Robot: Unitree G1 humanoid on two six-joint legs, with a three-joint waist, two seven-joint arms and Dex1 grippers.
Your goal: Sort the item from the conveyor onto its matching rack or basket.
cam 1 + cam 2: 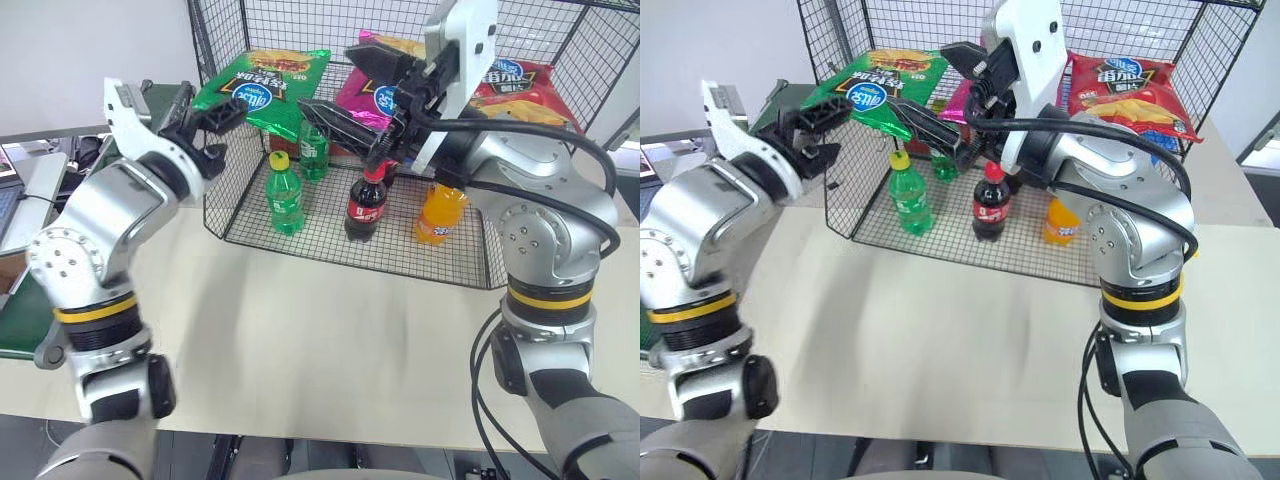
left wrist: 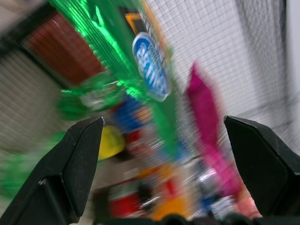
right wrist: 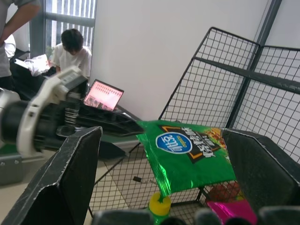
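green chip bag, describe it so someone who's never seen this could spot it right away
Find the black wire rack on the table. On its upper shelf lie three chip bags; the green chip bag is the leftmost, beside the magenta bag. It alone is shiny green, with a round blue-and-white logo.

Brightness: the scene is evenly and brightly lit.
Shadows: soft grey shadows are cast on the cream table.
Glare: highlights are seen on the green chip bag.
Blur: the left wrist view is heavily smeared.
Daylight: bright windows are shown in the right wrist view.
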